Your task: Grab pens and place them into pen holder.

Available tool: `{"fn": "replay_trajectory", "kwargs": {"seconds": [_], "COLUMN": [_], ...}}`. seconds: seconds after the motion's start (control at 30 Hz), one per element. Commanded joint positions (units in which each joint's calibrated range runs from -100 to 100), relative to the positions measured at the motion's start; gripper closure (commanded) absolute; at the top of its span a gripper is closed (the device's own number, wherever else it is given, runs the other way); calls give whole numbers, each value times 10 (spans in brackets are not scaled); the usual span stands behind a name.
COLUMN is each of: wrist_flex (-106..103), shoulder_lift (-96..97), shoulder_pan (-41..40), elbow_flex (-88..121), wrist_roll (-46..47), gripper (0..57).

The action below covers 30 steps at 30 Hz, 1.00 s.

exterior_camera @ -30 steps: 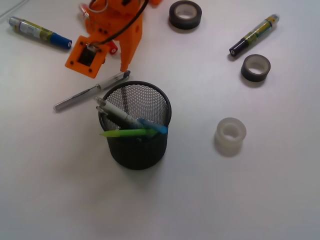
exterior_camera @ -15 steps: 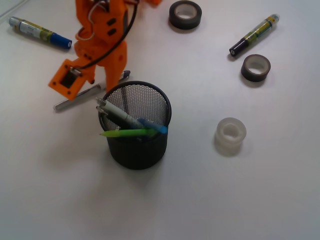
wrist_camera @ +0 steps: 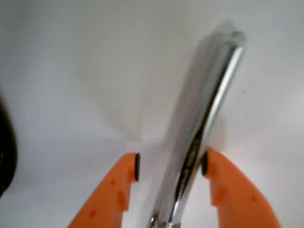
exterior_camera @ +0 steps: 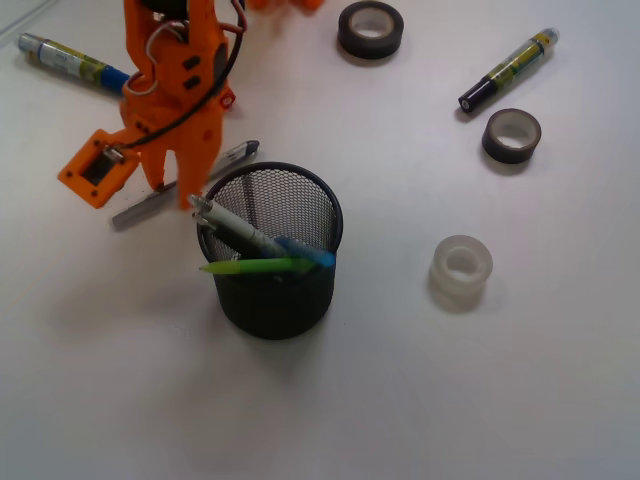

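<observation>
The black wire-mesh pen holder (exterior_camera: pixel 275 305) stands mid-table with a white-clear pen (exterior_camera: pixel 235 228), a lime green pen (exterior_camera: pixel 250 266) and a light blue pen (exterior_camera: pixel 308 252) leaning in it. A silver-white pen (exterior_camera: pixel 135 209) lies on the table just left of and behind the holder. My orange gripper (exterior_camera: pixel 172 195) is down over this pen's middle, hiding part of it. In the wrist view the silver pen (wrist_camera: pixel 204 109) runs between the jaws of my gripper (wrist_camera: pixel 171 166). The right pad is at the pen's side and a gap remains on the left. The gripper is open.
A blue-capped marker (exterior_camera: pixel 75 62) lies at the far left and a black-capped marker (exterior_camera: pixel 508 70) at the far right. Two dark tape rolls (exterior_camera: pixel 370 28) (exterior_camera: pixel 512 134) and a clear tape roll (exterior_camera: pixel 461 270) sit on the right half of the table.
The gripper has moved left and down from behind the holder to the silver pen, and its jaws now straddle the pen. The pen itself has not shifted.
</observation>
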Motion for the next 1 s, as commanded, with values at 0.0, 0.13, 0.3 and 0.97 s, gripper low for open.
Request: {"fn": "replay_trajectory", "kwargs": {"seconds": [0.0,0.13,0.3,0.97], "wrist_flex": [-7,-7,12,-226], "shoulder_lift": [14,14,-45,-476], "shoulder_pan": [3,4,25,-52], "elbow_flex": [-3,-4,-16,157], "wrist_roll": [0,0,42,66], "gripper": [572,572,572,572]}}
